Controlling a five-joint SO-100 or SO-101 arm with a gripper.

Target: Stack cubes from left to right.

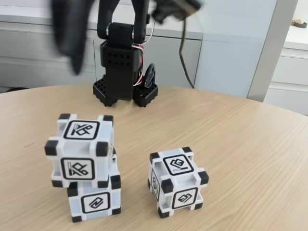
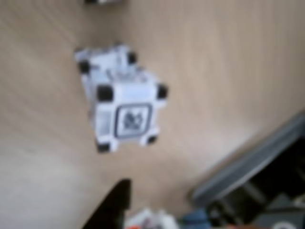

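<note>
- Two of the cubes form a stack near the front edge of the worktop (image 1: pixel 231 125), toward its left in the fixed view: the upper cube (image 1: pixel 83 150) sits on the lower cube (image 1: pixel 95 198).
- The upper one is pushed a little to the left of the one beneath and slightly turned, so its left side overhangs. I judge that it rests well enough, but a nudge could tip it.
- The third cube (image 1: pixel 177 181) stands alone on the wood just to the right of the stack, apart from it and upright. Going by the task, it is probably the next one to lift onto the pile.
- The arm's black base (image 1: pixel 120 72) stands at the back edge, behind the stack.
- The gripper (image 1: pixel 72 33) is raised high above the back left of the worktop, a dark smear of motion blur in the fixed view.
- In the wrist view a single dark finger (image 2: pixel 114 205) rises from the bottom edge, with the stack seen blurred from above (image 2: pixel 125 102).
- It touches no cube and nothing seems to be in it; I cannot tell whether it is spread or pressed together.
</note>
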